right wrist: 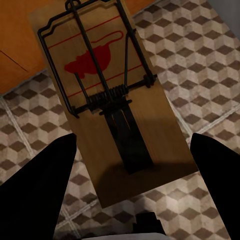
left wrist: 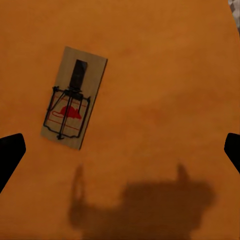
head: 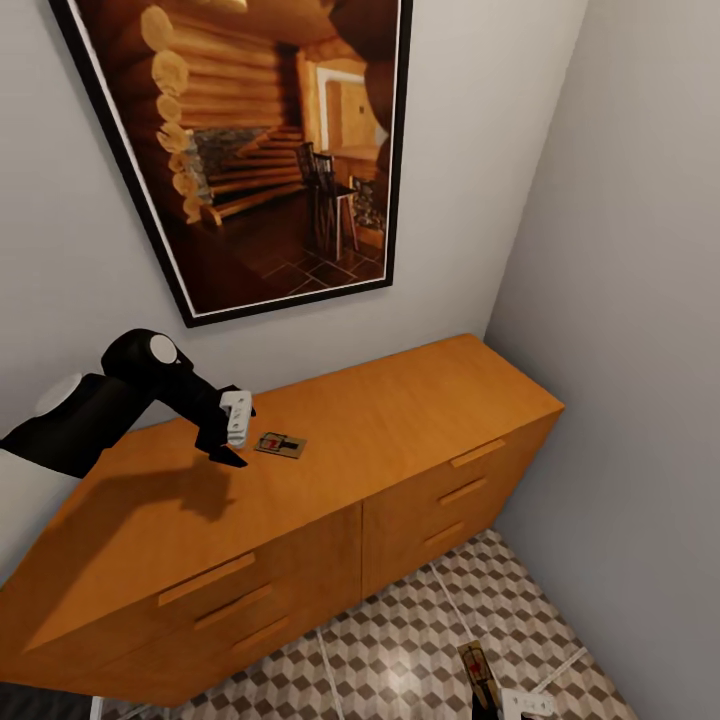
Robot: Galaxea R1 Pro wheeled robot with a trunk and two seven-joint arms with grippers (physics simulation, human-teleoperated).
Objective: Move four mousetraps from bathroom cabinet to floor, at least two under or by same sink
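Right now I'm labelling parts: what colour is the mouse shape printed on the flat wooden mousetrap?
Red, on the flat wooden mousetrap; clearest in the right wrist view.

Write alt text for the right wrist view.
A mousetrap, a brown wooden board with dark wire parts and a red mouse print, sits between the right hand's two dark fingers. Below it lies the cube-patterned bathroom floor, with the orange-brown cabinet at one corner.

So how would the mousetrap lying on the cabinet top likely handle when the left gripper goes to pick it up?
The mousetrap is a flat wooden board, so probably stiff and light. Lying flush on the smooth cabinet top, it may slide rather than tip if nudged. Its thin profile leaves the left gripper little edge to pinch.
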